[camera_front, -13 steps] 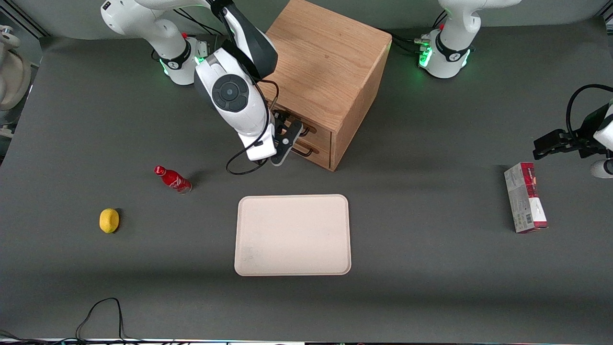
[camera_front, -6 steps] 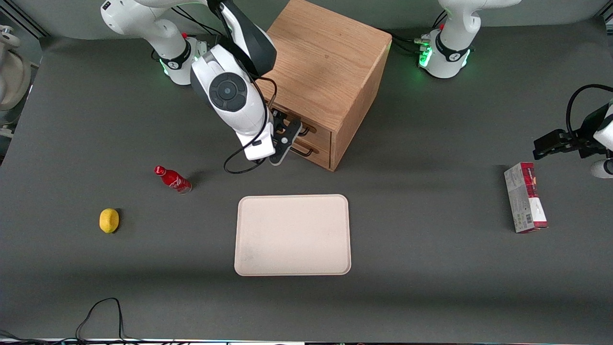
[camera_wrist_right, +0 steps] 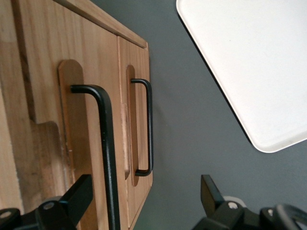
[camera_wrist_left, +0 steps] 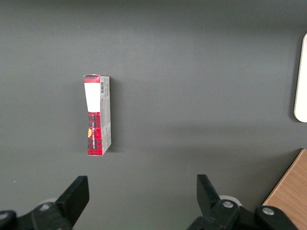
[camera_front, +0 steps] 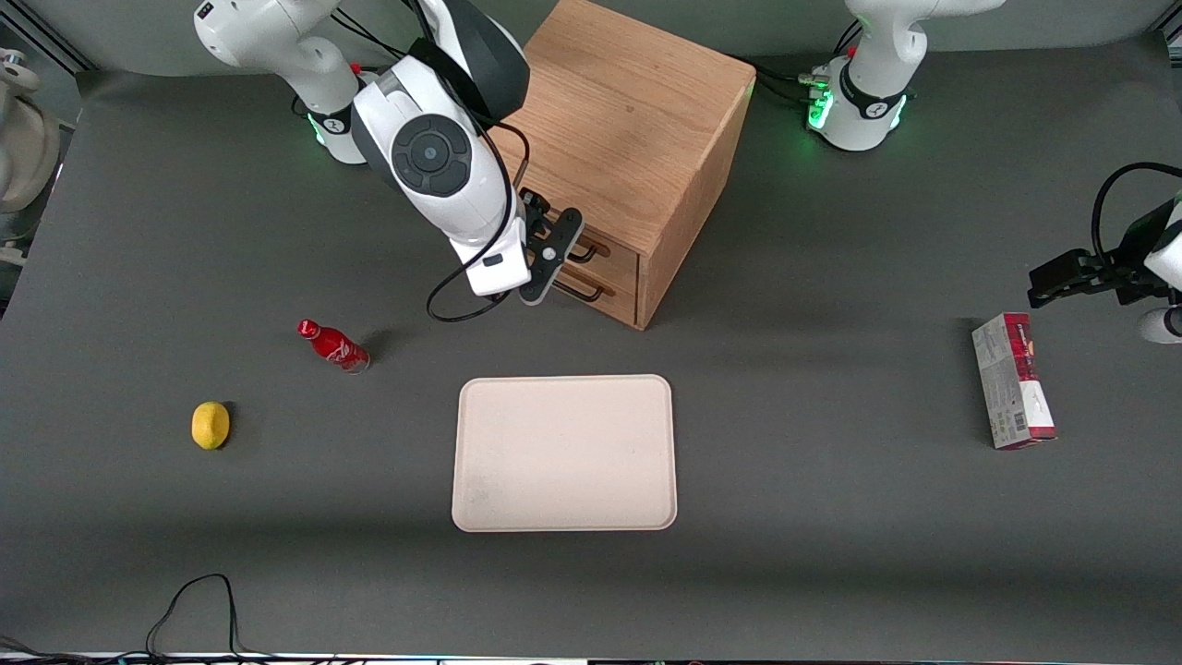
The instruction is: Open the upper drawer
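Note:
The light-brown cabinet (camera_front: pixel 637 120) stands toward the working arm's half of the table, its two drawers facing the front camera at an angle. The upper drawer (camera_front: pixel 605 249) looks shut; its thin black handle (camera_front: pixel 587 247) (camera_wrist_right: pixel 106 153) runs along the wooden front (camera_wrist_right: pixel 91 52). The lower drawer's handle (camera_front: pixel 591 292) (camera_wrist_right: pixel 149 127) sits nearer the table. My right gripper (camera_front: pixel 552 260) (camera_wrist_right: pixel 144 191) is open in front of the drawers. The upper handle passes between its fingertips (camera_wrist_right: pixel 80 192), close to one of them and not clamped.
A cream tray (camera_front: pixel 564 453) (camera_wrist_right: pixel 249 62) lies nearer the front camera than the cabinet. A red bottle (camera_front: pixel 333 345) and a lemon (camera_front: pixel 211 425) lie toward the working arm's end. A red and white box (camera_front: pixel 1012 380) (camera_wrist_left: pixel 98 115) lies toward the parked arm's end.
The right arm has shifted slightly away from the front camera and upward, carrying the open gripper from the lower handle's level toward the upper handle. The drawers have not moved.

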`<state>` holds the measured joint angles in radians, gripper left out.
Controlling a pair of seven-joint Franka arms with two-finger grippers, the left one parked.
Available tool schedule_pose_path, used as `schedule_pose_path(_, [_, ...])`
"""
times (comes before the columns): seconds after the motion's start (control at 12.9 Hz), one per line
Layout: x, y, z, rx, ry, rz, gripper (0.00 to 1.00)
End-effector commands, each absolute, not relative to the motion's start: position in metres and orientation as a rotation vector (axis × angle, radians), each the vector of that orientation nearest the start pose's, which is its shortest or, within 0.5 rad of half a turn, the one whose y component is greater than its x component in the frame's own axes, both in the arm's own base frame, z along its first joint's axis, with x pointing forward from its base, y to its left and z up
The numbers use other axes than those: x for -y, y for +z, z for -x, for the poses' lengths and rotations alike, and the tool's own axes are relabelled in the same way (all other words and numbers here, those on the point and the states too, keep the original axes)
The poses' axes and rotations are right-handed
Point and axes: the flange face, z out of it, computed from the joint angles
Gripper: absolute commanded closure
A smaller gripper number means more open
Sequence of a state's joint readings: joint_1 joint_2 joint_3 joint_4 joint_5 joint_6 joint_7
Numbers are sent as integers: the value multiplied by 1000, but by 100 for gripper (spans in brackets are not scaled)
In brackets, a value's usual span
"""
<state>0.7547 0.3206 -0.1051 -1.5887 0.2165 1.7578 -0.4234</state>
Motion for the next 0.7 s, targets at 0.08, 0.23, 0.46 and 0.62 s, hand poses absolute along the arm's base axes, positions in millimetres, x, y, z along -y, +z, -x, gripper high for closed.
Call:
schedule_pose_path(0.08, [-410,429,-494,1452,291,2560,0])
schedule_pose_path(0.23, [-384,439,-514,1394,261,2585,0])
schedule_pose_path(0.46, [-382,440,-515,1403,258,2553,0])
schedule_pose_path(0.62, [-385,436,-511,1394,279,2526,0])
